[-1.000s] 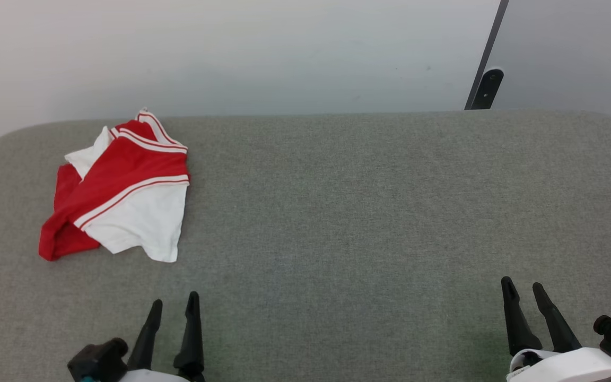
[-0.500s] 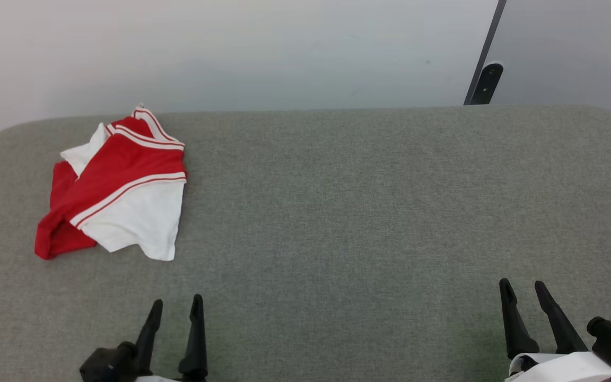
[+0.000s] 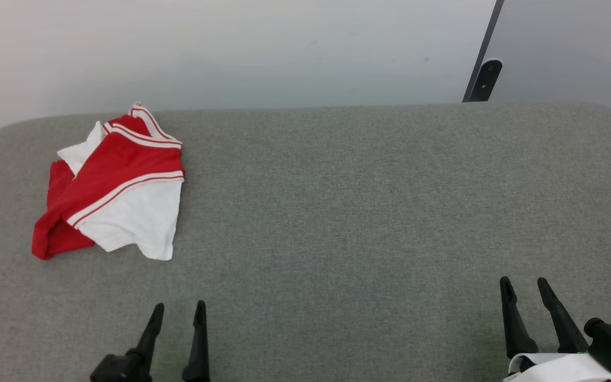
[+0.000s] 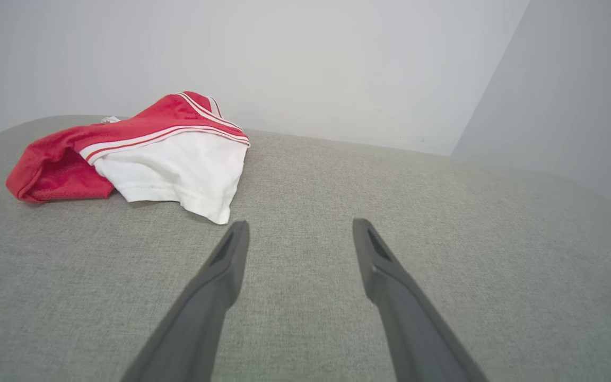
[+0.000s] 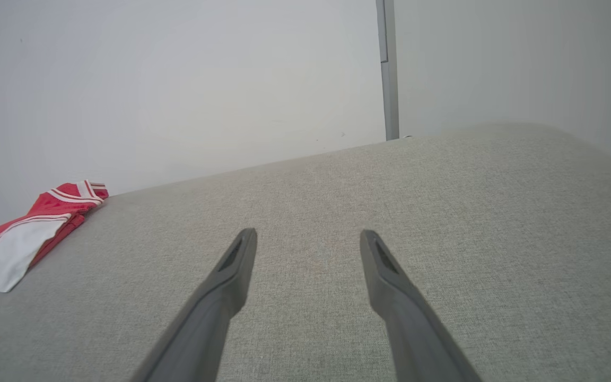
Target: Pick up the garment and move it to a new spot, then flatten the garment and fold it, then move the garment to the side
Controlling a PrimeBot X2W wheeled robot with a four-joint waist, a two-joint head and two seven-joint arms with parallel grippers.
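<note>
The garment [image 3: 114, 188], a red T-shirt with white sleeves and white stripes, lies crumpled at the far left of the grey padded table [image 3: 364, 212]. It also lies ahead and to the left in the left wrist view, garment [image 4: 141, 148], and far left in the right wrist view, garment [image 5: 24, 239]. My left gripper [image 3: 178, 310] hovers open near the front edge, a short way in front of the shirt and clear of it. At the lower right my right gripper [image 3: 524, 284] stands open over bare table, far from the shirt. Between the fingers of both grippers there is only table surface.
A pale wall runs behind the table's far edge. A dark post [image 3: 483, 74] rises behind the far right corner, next to a grey panel. The table has rounded corners at far left and far right.
The head camera has shifted slightly, so the whole scene sits a little up and to the left. My left gripper has dropped lower in the view. The garment lies as before.
</note>
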